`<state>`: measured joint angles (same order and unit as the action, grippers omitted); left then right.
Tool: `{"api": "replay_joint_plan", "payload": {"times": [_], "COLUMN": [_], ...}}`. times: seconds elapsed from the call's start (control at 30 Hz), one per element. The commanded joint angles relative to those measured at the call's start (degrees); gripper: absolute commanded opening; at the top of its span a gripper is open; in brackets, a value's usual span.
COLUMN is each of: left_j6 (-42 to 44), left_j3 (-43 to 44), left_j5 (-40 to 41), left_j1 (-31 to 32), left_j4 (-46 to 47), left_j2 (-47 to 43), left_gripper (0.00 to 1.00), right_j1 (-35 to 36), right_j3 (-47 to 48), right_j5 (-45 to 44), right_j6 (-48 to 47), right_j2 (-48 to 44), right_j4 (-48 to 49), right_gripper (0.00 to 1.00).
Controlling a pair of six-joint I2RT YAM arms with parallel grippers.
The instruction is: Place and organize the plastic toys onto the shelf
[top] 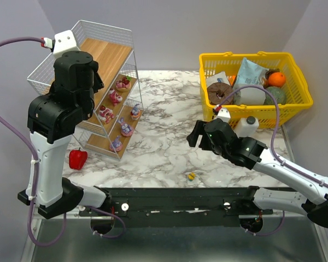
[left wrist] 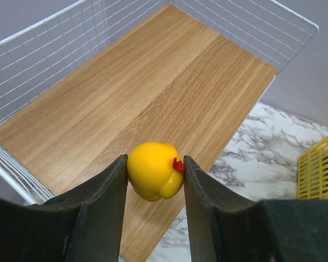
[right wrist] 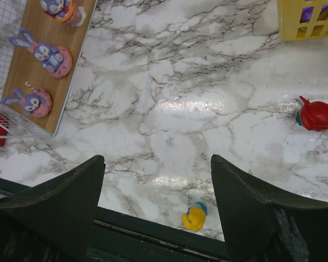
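My left gripper (left wrist: 154,161) is shut on a yellow duck (left wrist: 154,172) and holds it above the near edge of the shelf's top wooden board (left wrist: 142,93). In the top view the left arm's wrist hides this gripper. The shelf (top: 110,57) stands at the far left; several purple and pink bunny toys (top: 126,129) sit on its middle and lower boards. My right gripper (right wrist: 157,159) is open and empty above the table. A second yellow duck (right wrist: 195,217) lies below it near the front edge (top: 191,176). A small red toy (right wrist: 316,115) lies to the right.
A red bell pepper (top: 77,159) lies on the table at the shelf's near foot. A yellow basket (top: 298,82) of groceries stands at the far right, with a white bottle (top: 246,126) in front of it. A black rail (top: 175,199) runs along the near edge.
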<state>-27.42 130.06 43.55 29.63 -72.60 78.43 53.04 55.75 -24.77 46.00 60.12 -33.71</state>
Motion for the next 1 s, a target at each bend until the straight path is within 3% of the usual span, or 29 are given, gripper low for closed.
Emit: {"api": "replay_joint_plan", "payload": {"times": [0.0, 0.27, 0.5, 0.8, 0.97], "left_j6": [1.31, 4.91, 7.47, 3.61, 0.18], "left_j3": [-1.57, 1.95, 9.33, 8.90, 7.50], "left_j5": [-5.49, -7.77, -14.71, -14.72, -17.53], "left_j1": [-2.03, -4.31, -6.77, -7.30, -7.57], "left_j4": [-11.34, -8.79, -4.66, -5.27, -4.92], "left_j2": [0.49, 2.86, 9.36, 11.74, 11.66], "left_gripper": [0.06, 0.06, 0.06, 0.06, 0.05], "right_j1": [-0.21, -0.21, -0.13, -0.21, -0.13], "right_j3": [-0.73, -0.55, 2.61, 0.42, 0.94], "right_j5": [0.96, 0.08, 0.43, 2.01, 2.36], "right_j6": [-0.29, -1.52, -4.42, -1.79, 0.58], "right_j2": [0.53, 1.58, 5.18, 5.19, 5.36], "right_j4": [1.28, 2.51, 3.22, 1.73, -3.97], "right_gripper": [0.85, 0.86, 0.86, 0.83, 0.82]}}
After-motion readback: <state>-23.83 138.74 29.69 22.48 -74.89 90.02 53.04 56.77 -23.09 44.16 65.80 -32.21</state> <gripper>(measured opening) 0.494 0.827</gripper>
